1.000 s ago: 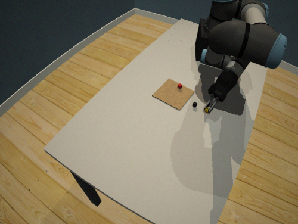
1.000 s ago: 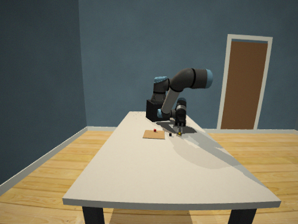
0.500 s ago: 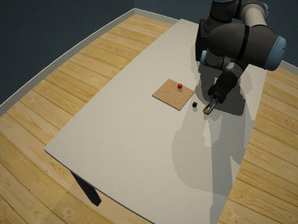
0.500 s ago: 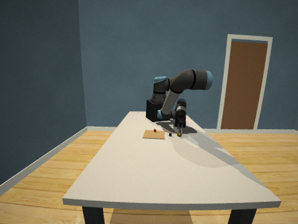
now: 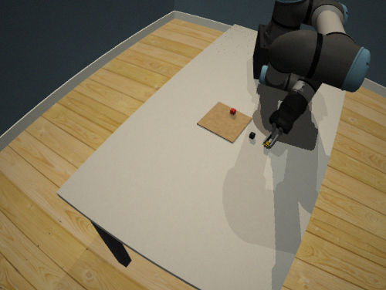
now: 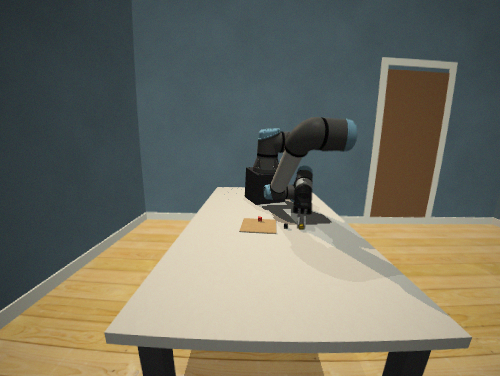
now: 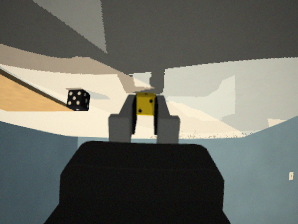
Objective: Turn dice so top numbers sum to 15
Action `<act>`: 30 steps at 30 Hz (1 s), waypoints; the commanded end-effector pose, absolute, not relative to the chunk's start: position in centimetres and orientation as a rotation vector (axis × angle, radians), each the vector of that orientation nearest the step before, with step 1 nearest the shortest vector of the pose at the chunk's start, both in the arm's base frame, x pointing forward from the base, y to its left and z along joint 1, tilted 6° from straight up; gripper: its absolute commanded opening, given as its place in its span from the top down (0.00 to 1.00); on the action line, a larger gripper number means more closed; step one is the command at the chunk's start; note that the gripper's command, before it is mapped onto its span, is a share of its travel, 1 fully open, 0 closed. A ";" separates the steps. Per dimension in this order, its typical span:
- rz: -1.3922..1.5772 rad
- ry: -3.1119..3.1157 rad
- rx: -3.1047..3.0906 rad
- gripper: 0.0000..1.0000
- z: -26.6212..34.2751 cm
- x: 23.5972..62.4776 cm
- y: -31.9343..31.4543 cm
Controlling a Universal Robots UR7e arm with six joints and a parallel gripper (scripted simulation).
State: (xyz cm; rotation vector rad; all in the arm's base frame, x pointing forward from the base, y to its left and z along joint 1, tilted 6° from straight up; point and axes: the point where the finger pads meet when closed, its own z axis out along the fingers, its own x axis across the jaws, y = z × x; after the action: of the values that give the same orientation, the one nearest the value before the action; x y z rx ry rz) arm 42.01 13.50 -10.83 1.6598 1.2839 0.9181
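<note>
We see the claw clamped on the small yellow die over the white tabletop. Beside it sits the black die; beyond, the red die rests on the brown square mat.

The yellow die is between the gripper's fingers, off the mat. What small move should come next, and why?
Probably set the yellow die down on the table here, then open the fingers and back off. The gripper is shut on it beside the mat, over bare table. Only the red die lies on the mat, and all three must end there. The top numbers are too small to read.
</note>
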 end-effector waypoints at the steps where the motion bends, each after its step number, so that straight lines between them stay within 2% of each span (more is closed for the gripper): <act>1: 0.921 1.282 1.658 0.66 -10.9 42.1 13.6; 20: 0.921 1.282 1.658 0.66 -10.9 42.1 13.6; 21: 0.921 1.282 1.658 0.60 -10.9 42.1 13.6; 23: 0.921 1.282 1.658 0.60 -10.9 42.1 13.6; 24: 0.921 1.282 1.658 0.54 -10.9 42.1 13.6; 26: 0.921 1.282 1.658 0.54 -10.9 42.1 13.6; 27: 0.921 1.282 1.658 0.48 -10.9 42.1 13.6; 30: 0.921 1.282 1.658 0.48 -10.9 42.1 13.6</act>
State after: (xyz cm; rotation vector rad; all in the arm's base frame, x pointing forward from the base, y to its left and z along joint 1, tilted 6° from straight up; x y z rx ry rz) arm 42.01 13.50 -10.84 1.6598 1.2839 0.9180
